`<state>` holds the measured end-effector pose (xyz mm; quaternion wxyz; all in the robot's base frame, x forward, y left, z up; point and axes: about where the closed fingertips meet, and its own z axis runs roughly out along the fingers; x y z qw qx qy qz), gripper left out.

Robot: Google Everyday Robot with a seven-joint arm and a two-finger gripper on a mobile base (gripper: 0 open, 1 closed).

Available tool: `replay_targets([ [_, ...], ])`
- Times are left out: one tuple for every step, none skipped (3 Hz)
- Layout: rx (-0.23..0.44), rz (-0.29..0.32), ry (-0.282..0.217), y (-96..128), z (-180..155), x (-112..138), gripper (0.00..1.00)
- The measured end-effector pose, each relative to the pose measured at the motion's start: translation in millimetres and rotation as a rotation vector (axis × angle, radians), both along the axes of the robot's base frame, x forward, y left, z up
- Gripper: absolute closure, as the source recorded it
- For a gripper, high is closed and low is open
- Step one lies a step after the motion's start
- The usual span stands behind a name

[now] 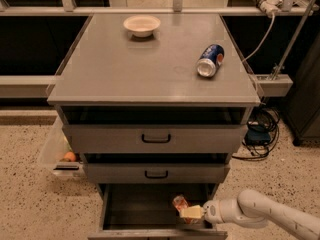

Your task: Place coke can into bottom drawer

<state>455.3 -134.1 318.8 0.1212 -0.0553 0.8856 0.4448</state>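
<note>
Red coke can [179,203], gripper [187,213] inside bottom drawer [137,208]

Dim overhead light (gripper [190,212] inside shadowed bottom drawer [140,209]).

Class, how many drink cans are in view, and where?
2. The blue can lies on the cabinet top; the coke can is in the gripper, inside the open bottom drawer. Others may hide in the upper drawers.

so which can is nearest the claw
the red coke can, held by the claw in the open bottom drawer; the blue can lies on the cabinet top
</note>
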Motion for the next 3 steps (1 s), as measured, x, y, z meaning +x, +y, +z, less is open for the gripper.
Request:
replay_targets([
  [0.010,-0.029,0.042,-7,-45,11,1.00],
  [-0.004,-0.060,0.065,-14,-81,26,1.00],
  [-0.030,-0.097,0.076,-19,-111,39,1.00],
])
